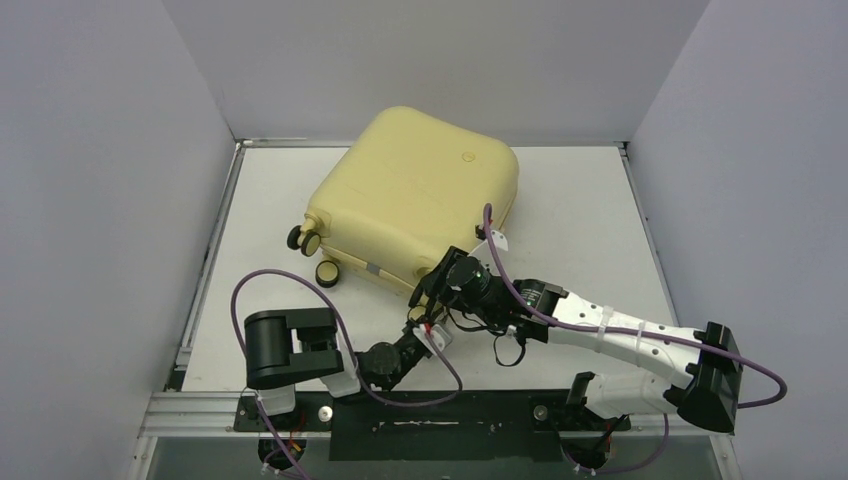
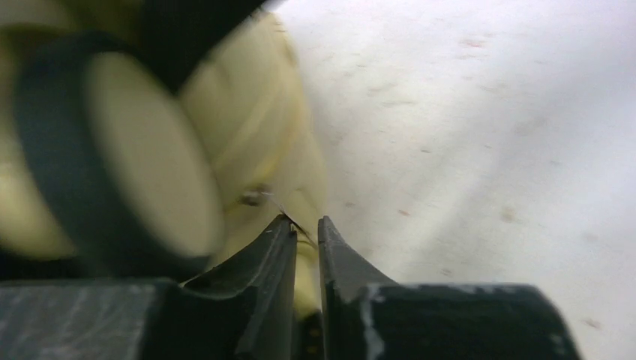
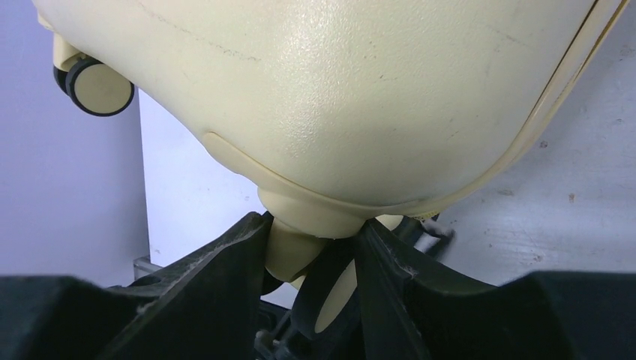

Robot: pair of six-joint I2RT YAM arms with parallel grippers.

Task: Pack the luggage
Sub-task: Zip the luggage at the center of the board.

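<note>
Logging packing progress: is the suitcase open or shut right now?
Shut: the suitcase lies flat on the table, its halves together, with nothing of the inside showing.

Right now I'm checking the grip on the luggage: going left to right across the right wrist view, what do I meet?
A free wheel → one finger of the right claw → caster stem of the luggage, pinched → the other finger.

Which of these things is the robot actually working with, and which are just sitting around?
In the job: pale yellow suitcase; right gripper, clamped on its wheel mount; left gripper, shut beside a wheel.
Just there: table; purple cables.
</note>
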